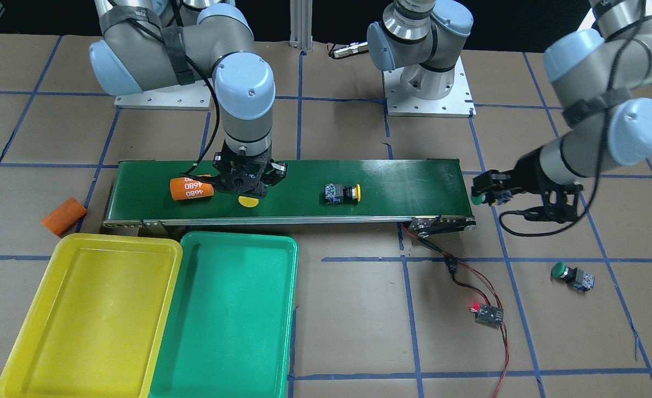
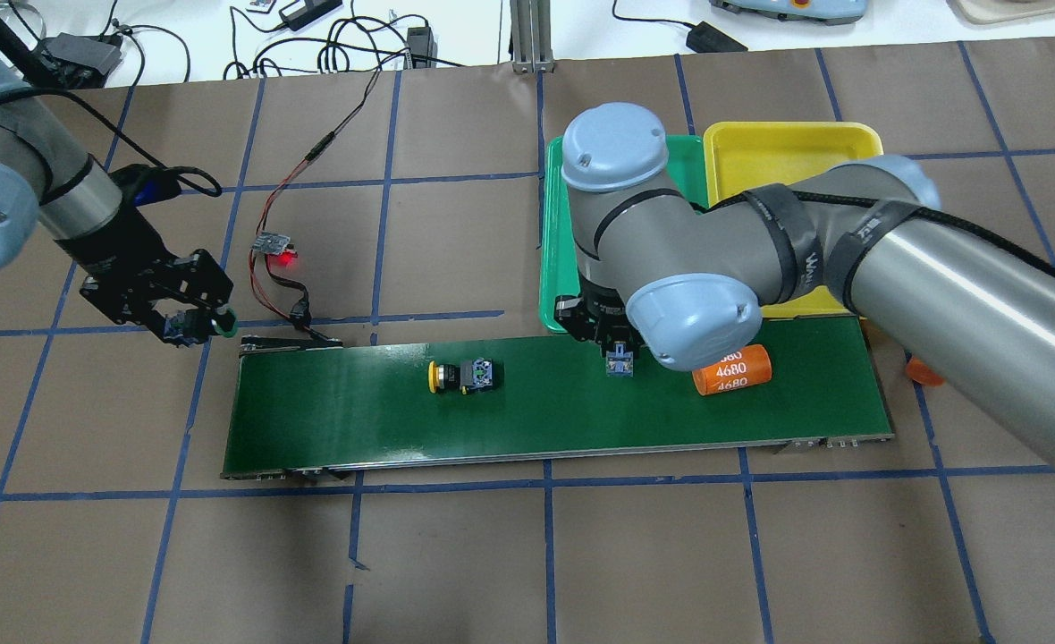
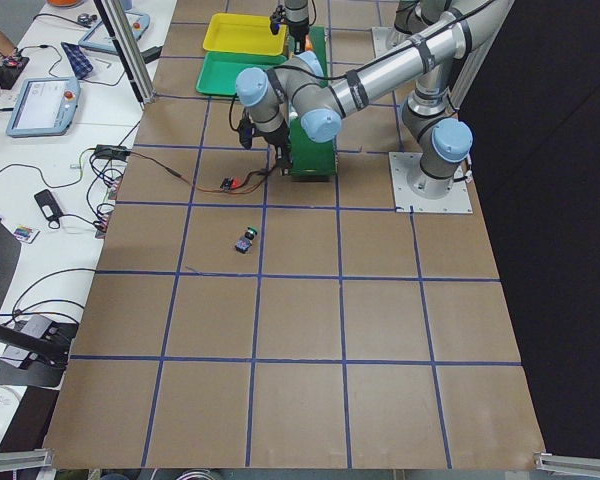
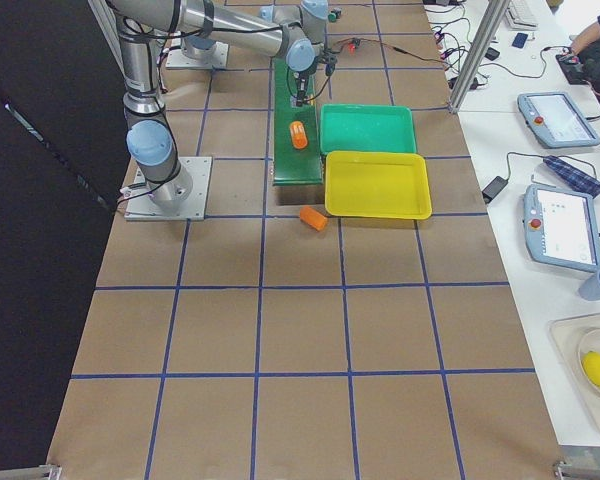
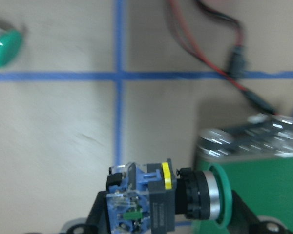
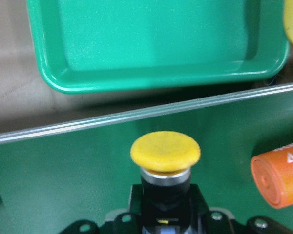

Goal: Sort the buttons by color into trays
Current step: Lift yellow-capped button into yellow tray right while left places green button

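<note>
My right gripper [image 1: 246,187] is shut on a yellow button, whose cap [image 6: 165,151] points toward the green tray [image 1: 226,320]; it holds the button just above the conveyor belt [image 1: 403,182]. My left gripper [image 1: 489,190] is shut on a green button [image 5: 205,197] and holds it just off the belt's end. A second yellow button [image 1: 341,193] lies on its side mid-belt. A second green button [image 1: 572,275] lies on the table. The yellow tray [image 1: 94,320] and the green tray stand side by side, both empty.
An orange cylinder marked 4680 [image 1: 192,188] lies on the belt beside my right gripper. Another orange cylinder [image 1: 63,215] lies on the table off the belt's end. A small circuit board with a red light [image 1: 489,315] and its wires lie near the belt's other end.
</note>
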Robot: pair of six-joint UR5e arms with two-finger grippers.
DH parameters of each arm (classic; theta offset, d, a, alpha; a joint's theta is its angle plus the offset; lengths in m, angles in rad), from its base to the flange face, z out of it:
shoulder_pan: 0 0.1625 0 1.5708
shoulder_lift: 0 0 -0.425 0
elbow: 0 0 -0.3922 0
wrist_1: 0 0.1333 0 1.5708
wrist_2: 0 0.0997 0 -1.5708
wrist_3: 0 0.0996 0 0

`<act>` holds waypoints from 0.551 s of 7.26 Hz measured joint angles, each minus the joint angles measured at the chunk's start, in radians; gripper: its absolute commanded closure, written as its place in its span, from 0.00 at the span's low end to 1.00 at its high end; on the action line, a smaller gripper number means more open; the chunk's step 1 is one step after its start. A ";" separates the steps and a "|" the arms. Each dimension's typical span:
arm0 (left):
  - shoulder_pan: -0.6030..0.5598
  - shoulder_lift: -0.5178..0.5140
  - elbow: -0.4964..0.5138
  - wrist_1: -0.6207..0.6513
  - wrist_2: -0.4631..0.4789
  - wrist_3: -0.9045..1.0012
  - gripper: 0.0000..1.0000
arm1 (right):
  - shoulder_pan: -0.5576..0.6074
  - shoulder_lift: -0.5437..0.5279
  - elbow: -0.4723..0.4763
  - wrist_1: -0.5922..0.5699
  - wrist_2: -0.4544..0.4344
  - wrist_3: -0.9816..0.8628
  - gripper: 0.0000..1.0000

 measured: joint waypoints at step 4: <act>-0.215 0.073 -0.231 0.252 0.005 -0.247 0.00 | -0.383 0.103 -0.137 -0.132 -0.054 -0.349 1.00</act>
